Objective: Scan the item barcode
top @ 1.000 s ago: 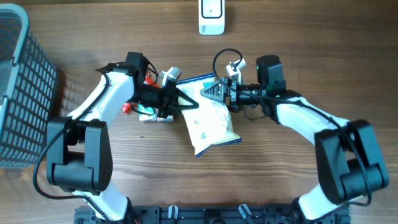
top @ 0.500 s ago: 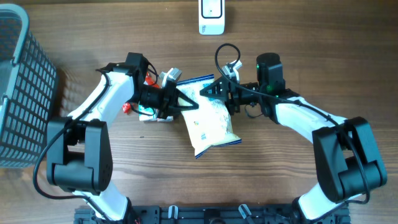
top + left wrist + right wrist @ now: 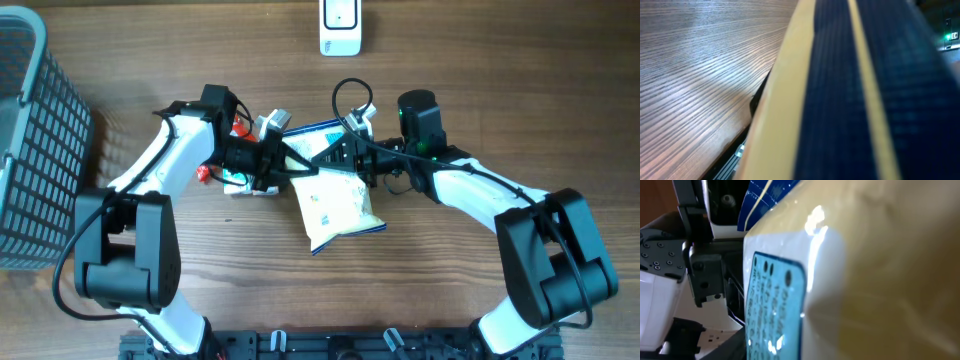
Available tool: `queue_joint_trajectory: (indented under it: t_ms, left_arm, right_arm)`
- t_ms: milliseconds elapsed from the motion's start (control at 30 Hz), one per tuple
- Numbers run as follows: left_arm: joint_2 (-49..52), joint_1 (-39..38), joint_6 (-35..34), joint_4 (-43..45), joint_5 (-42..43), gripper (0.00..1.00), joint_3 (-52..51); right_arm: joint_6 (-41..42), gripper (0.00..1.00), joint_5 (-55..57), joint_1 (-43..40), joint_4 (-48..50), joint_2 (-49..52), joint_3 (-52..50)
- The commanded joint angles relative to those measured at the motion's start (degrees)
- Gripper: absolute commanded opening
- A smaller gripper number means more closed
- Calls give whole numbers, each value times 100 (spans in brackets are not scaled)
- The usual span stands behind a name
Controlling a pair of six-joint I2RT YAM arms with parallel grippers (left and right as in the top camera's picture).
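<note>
The item is a cream snack bag point(image 3: 340, 205) with blue trim, held up at an angle above the table's middle. My left gripper point(image 3: 297, 166) is shut on the bag's upper left edge; in the left wrist view that cream and dark blue edge point(image 3: 840, 100) crosses the frame, with the table at left. My right gripper point(image 3: 330, 157) reaches over the bag's top from the right, jaws either side of it. The right wrist view shows the bag's face point(image 3: 880, 280), a light blue printed label point(image 3: 775, 310) and, at left, parts of my left gripper, its own fingers hidden. No barcode shows. A white scanner point(image 3: 340, 28) stands at the far edge.
A grey wire basket point(image 3: 30, 150) stands at the left edge. Small red and white-green items point(image 3: 240, 183) lie under my left arm. A black cable loops above the right wrist point(image 3: 350, 95).
My right gripper has moved left over the bag's top and its jaws have narrowed. The left gripper and the bag have stayed put.
</note>
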Motion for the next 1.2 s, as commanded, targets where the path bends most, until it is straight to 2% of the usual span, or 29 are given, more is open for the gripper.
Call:
queue_joint_trajectory:
  t_ms: [0, 200, 667, 767, 867, 967, 1033, 1067, 1100, 1133, 1167]
  left_arm:
    - [-55, 94, 26, 31, 122, 4, 33]
    - [-55, 280, 26, 28, 13, 4, 33]
    - [-55, 304, 26, 26, -31, 4, 33]
    - [-52, 304, 26, 24, -57, 4, 33]
    - [-52, 304, 26, 15, -114, 4, 33]
    - [-55, 304, 28, 7, -116, 6, 33]
    - [-55, 304, 28, 7, -136, 14, 33]
    - [-55, 304, 28, 7, -142, 21, 33]
    - [-52, 306, 28, 7, -186, 36, 33]
    - [-55, 306, 26, 7, -227, 57, 33]
    - [-55, 308, 28, 4, -280, 70, 33]
  right_arm:
    - [-444, 62, 42, 46, -350, 103, 20]
    - [-955, 66, 96, 44, -1001, 103, 20]
    - [-732, 66, 31, 46, -708, 103, 20]
    - [-684, 58, 33, 46, -603, 103, 20]
    - [-664, 38, 35, 46, -599, 103, 20]
    - [-664, 24, 39, 46, -599, 103, 20]
    - [-667, 8, 59, 46, -599, 103, 20]
    - [-669, 4, 63, 46, -599, 103, 20]
    - [-673, 4, 81, 46, -597, 103, 20]
    - [-693, 4, 85, 46, -595, 101, 20]
    - [-704, 4, 83, 46, -573, 101, 20]
